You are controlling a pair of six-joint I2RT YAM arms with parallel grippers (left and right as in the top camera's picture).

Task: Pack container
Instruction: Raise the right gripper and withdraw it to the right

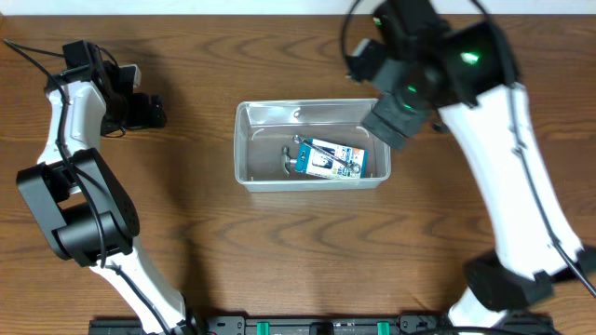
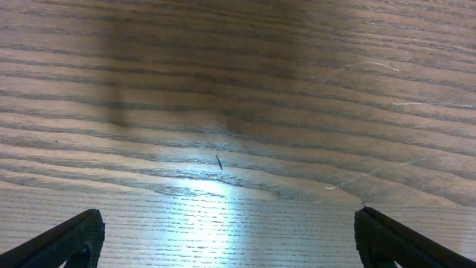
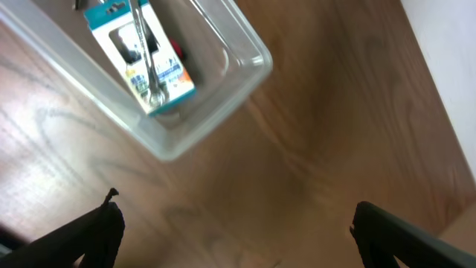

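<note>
So in the overhead view the container (image 1: pixel 265 140) is sitting pretty much dead centre on the wooden table (image 1: pixel 186 233), long side running 9 to 3 o'clock. A small blue-and-white box (image 1: pixel 331 158) is lying flat inside it, in the 3 o'clock half, and a little metal tool (image 1: pixel 289 158) is resting on the bottom just at the box's 9 o'clock side. In the right wrist view a thin metal tool (image 3: pixel 149 52) is lying along the top of the box (image 3: pixel 137 71), and the tub's rounded corner (image 3: pixel 171 141) is showing at the camera's 11 o'clock.

The right gripper (image 1: pixel 396 116) is hanging over the tub's 2 o'clock corner. Its fingers (image 3: pixel 100 234) are spread wide in its own camera, with only bare wood showing between them, so it's carrying nothing.

The left gripper (image 1: pixel 149 112) is parked well away, out at about 10 o'clock from the tub. Its jaws are standing wide apart too, and its camera is looking at nothing but table grain and a glare patch between the fingertips (image 2: pixel 71 234).
</note>
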